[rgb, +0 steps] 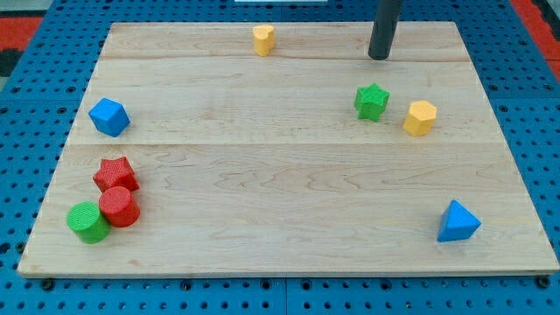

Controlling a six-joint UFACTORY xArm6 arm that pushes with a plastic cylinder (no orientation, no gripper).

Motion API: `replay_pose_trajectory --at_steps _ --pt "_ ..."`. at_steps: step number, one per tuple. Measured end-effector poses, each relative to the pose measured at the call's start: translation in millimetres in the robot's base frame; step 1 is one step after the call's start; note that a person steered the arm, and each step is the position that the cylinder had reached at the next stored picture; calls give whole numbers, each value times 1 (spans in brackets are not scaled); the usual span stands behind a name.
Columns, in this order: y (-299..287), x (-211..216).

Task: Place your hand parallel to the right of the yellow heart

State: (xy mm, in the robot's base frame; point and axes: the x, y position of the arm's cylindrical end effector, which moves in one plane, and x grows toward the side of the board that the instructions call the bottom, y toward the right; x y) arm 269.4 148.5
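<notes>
The yellow heart (263, 39) stands near the view's top edge of the wooden board, a little left of centre. My tip (379, 56) rests on the board near the top, well to the right of the yellow heart and at about the same height in the view. It touches no block. The green star (372, 101) lies just below the tip, and a yellow hexagon (420, 117) lies to the star's right.
A blue cube (109, 116) sits at the left edge. A red star (115, 174), a red cylinder (118, 207) and a green cylinder (88, 221) cluster at the bottom left. A blue triangle (457, 221) sits at the bottom right. The wooden board (280, 201) lies on blue pegboard.
</notes>
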Motion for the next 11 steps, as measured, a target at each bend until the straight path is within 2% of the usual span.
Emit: replay_pose_trajectory --at_steps 11 --pt "0 -28"
